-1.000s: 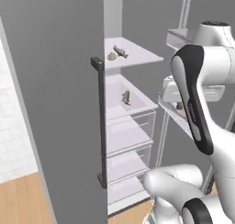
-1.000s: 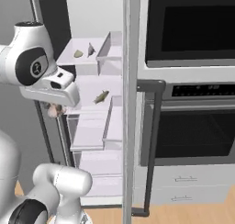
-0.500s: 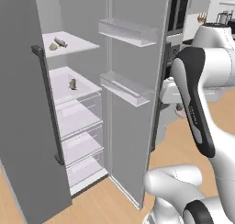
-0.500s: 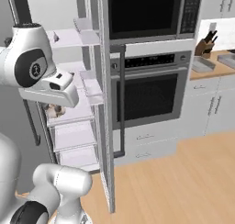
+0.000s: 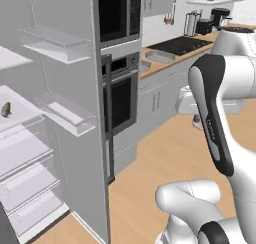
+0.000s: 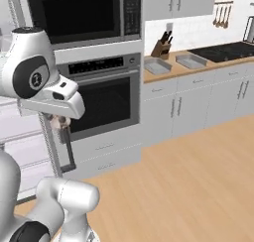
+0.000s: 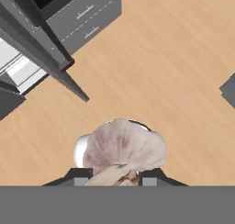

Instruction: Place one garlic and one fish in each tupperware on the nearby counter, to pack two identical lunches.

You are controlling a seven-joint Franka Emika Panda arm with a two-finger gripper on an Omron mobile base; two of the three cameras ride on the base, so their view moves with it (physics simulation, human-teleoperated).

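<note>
My gripper [image 7: 117, 177] is shut on a pinkish-white garlic [image 7: 124, 149], which hangs high above the wooden floor. From the right base the gripper [image 6: 60, 123] sits under the white hand, in front of the oven, with the garlic [image 6: 60, 121] in it. In the left base view the garlic [image 5: 197, 121] hangs below the hand. Two grey tupperware [image 6: 158, 66] [image 6: 191, 61] lie side by side on the wooden counter [image 6: 171, 71], far from the gripper; they are also on the counter [image 5: 150, 68] as tupperware [image 5: 161, 57]. One fish [image 5: 6, 109] rests on a fridge shelf.
The open fridge door [image 5: 75, 113] stands at the left, the wall oven [image 6: 99, 94] and microwave [image 6: 79, 13] beside it. A black cooktop [image 6: 223, 51] and a knife block [image 6: 161, 47] are on the counter. Open floor [image 6: 188, 176] lies before the cabinets.
The whole scene has swung: the base has turned away from the fridge toward the oven and counter. The garlic stays held in the gripper.
</note>
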